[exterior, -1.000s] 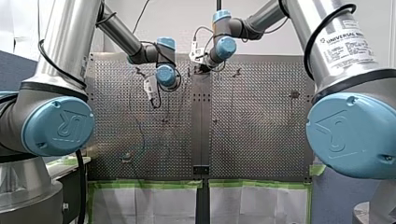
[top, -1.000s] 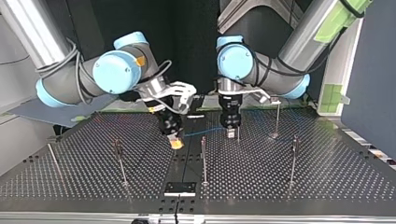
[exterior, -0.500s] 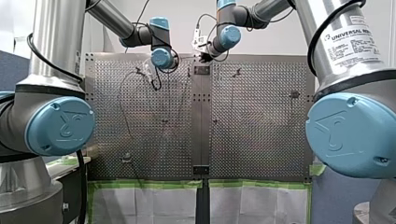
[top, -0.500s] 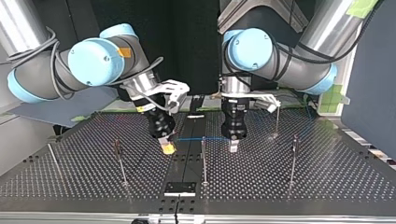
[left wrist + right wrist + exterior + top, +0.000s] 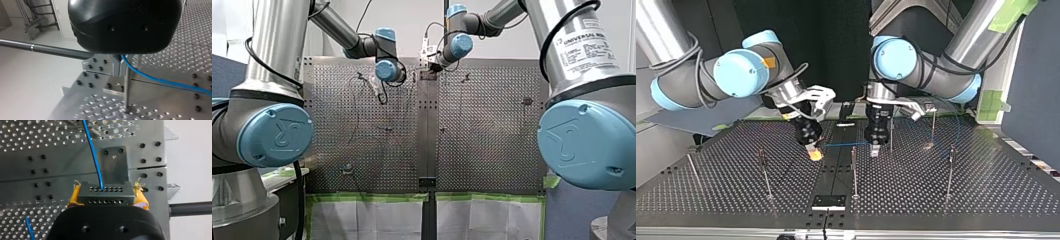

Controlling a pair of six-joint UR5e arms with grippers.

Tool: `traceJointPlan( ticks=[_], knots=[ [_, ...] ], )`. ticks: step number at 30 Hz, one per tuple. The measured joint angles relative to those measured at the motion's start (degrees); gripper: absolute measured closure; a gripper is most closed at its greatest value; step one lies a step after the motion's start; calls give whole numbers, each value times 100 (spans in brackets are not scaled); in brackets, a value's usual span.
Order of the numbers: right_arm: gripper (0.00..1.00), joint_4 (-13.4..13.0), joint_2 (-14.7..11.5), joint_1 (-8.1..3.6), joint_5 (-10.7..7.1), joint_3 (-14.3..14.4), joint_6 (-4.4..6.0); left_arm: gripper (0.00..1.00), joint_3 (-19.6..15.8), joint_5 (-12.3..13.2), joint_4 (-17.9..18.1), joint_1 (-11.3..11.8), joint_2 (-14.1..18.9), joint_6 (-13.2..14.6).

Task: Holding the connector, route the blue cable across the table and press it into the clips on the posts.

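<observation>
In the top view my right gripper (image 5: 814, 154), with yellow pads, hangs just above the table's middle strip. The right wrist view shows it shut on a dark multi-hole connector (image 5: 105, 193), with the blue cable (image 5: 92, 155) leaving the connector's top. The cable (image 5: 846, 145) runs level to my left gripper (image 5: 875, 149), which stands close beside a thin post (image 5: 891, 135). In the left wrist view the cable (image 5: 155, 81) comes out from under the black gripper body, held between its fingers, and a post (image 5: 126, 87) stands just ahead. Past that gripper, the cable loops away to the top view's right (image 5: 956, 125).
Several thin posts stand on the perforated table (image 5: 986, 190): one in the middle (image 5: 854, 170), others at the top view's left (image 5: 764, 172) and right (image 5: 950, 170). A black plate (image 5: 828, 201) lies at the near edge.
Both grippers first came nearer the top view's camera. Since then my left gripper has shifted toward that view's left, shortening the cable span. My right gripper has barely moved.
</observation>
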Motion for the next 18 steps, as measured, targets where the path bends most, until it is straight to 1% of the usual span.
traceJointPlan(
  ticks=[4, 6, 9, 13, 16, 18],
  knots=[
    [100, -15, 82, -35, -52, 1, 3, 100, 5, 1, 174, 49, -185, -45],
    [100, -23, 116, -61, -114, 2, 7, 100, 5, 8, 205, 82, -221, -48],
    [100, -38, 139, -95, -187, 2, 27, 100, 6, 61, 231, 140, -245, -51],
    [100, -51, 153, -143, -220, 2, 49, 100, 23, 176, 280, 220, -254, -56],
    [100, -65, 156, -179, -249, 0, 60, 100, 77, 252, 302, 265, -256, -60],
    [100, -88, 160, -207, -304, -1, 72, 100, 131, 294, 307, 286, -261, -65]
  ],
)
